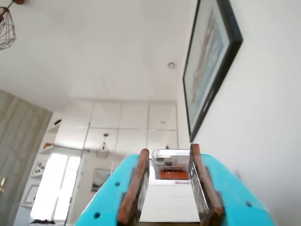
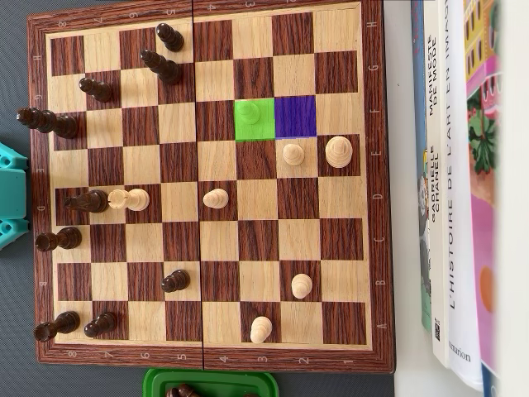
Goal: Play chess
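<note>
Wrist view points up at ceiling and wall, nothing of the board in it; the claw [image 1: 169, 188] shows as two brown-lined fingers on teal bodies, spread apart with nothing between them. A framed picture [image 1: 209, 66] hangs on the wall at right. In the overhead view the chessboard [image 2: 376, 190] fills most of the frame, with a teal part of the arm [image 2: 10, 198] just off its left edge. Two squares are coloured: a green square [image 2: 254, 118] and a purple square [image 2: 295, 117], side by side in the upper middle, the green one holding a light piece, the purple one bare. Nearest other piece is a light pawn [image 2: 293, 154] on the square directly below the purple one, with a larger light piece [image 2: 338, 151] one square to its right. Dark pieces cluster along the left side of the board, e.g. a dark pawn [image 2: 175, 281] lower centre. Which piece moves cannot be told; likely the light piece on the green square, given the marked squares. Pieces look like small turned wood: light, stiff, smooth, easy to tip; best taken at the narrow neck under the head, from straight above. Room around the light pawn is open on left and below, tight on the right where the bigger piece stands. Books [image 2: 450, 190] lie along the board's right edge, and a green tray [image 2: 211, 382] with captured pieces sits at the bottom edge.
</note>
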Controlling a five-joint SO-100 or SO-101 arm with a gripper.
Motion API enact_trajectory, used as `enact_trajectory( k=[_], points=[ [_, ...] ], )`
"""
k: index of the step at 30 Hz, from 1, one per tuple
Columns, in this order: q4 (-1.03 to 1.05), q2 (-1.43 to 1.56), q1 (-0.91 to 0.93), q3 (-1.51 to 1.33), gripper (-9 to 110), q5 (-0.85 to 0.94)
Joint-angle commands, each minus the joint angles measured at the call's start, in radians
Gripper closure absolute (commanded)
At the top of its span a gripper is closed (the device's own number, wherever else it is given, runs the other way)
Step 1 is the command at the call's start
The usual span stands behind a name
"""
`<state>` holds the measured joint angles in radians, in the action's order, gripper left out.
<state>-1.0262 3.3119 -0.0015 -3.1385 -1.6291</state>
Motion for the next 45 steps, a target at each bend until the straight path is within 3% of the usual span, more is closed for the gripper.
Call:
enact_trajectory(
  k=[1,26,35,45],
  points=[
    [-0.081,0.009,-0.005,-0.021,88,0.003],
    [-0.646,0.009,-0.002,-0.021,88,0.003],
    [-0.773,0.009,0.0,-0.021,88,0.003],
    [-0.778,0.009,-0.003,-0.021,88,-0.003]
  ],
)
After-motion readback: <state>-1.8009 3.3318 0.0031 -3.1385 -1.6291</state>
